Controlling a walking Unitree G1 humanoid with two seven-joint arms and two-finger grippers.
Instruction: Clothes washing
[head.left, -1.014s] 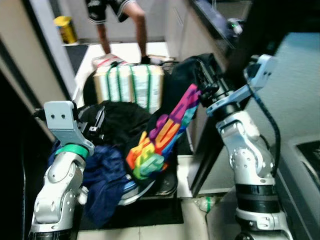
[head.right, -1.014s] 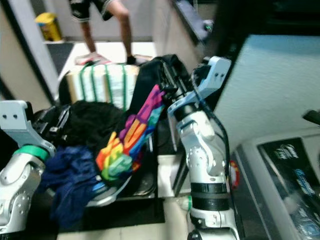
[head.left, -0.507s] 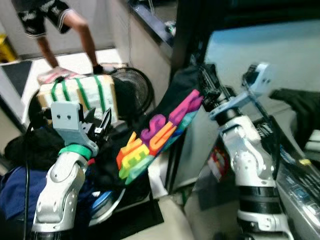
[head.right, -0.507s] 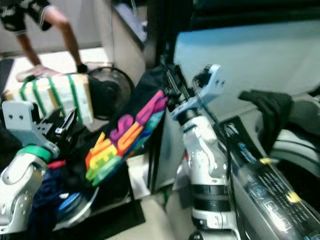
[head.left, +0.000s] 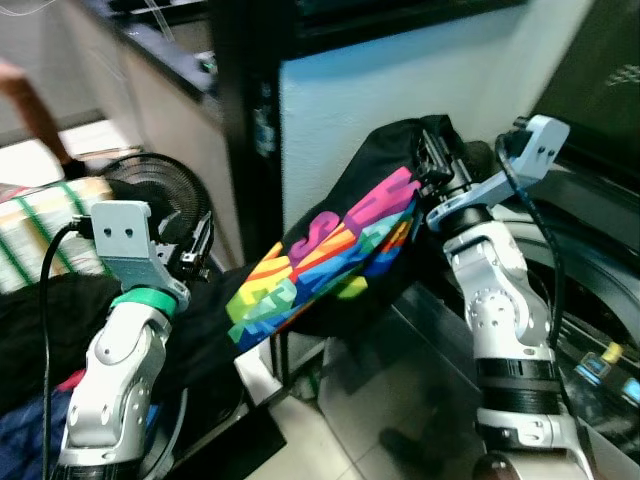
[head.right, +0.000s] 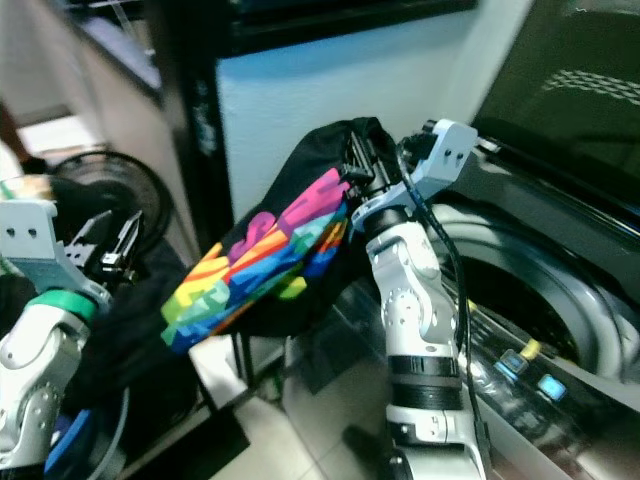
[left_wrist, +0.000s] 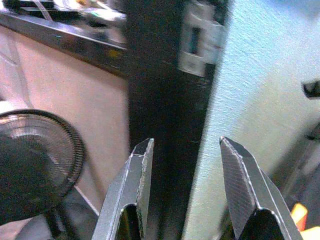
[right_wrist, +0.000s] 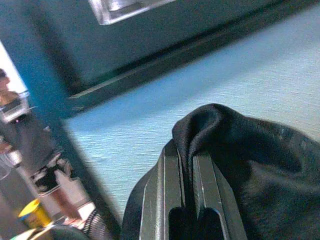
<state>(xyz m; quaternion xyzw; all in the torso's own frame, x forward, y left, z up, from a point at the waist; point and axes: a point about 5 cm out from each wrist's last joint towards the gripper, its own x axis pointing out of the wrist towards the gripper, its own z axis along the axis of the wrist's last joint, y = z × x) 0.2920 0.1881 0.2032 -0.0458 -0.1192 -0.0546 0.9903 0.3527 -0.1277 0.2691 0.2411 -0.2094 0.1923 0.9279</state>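
Black rainbow-lettered shirt (head.left: 330, 260) hangs pinched in right claw (head.left: 432, 168); left claw (left_wrist: 185, 185) spread, empty.

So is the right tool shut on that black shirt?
Shut: the right tool pinches a fold of the black shirt, which hangs from it.

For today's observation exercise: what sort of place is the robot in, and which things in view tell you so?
Probably a home laundry corner: a top-loading washing machine stands open at the right, the right gripper holds a black printed garment, and a floor fan stands nearby.
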